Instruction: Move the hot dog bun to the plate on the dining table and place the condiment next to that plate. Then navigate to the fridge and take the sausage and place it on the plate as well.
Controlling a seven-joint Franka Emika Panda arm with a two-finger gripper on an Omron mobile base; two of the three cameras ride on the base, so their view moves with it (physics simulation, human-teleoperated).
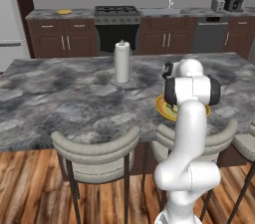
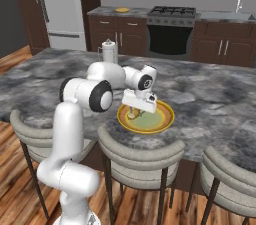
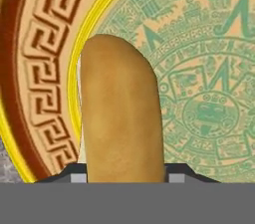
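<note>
While the claw [image 2: 135, 114] grips the hot dog bun [image 3: 122, 113] over the plate [image 2: 162, 119], grey marble dining table [image 1: 60, 98] fronts dark cabinets [image 1: 164, 41].

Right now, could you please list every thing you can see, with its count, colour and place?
hot dog bun: one, tan, over the plate, between the finger tips
plate: one, yellow rim, green pattern, near edge of dining table
dining table: one, grey marble, centre
paper towel roll: one, white, upright on table
chairs: three, grey, along table's near side
stove: one, dark, back wall
fridge: one, white, back left
gripper: one, closed on the bun above the plate
</note>
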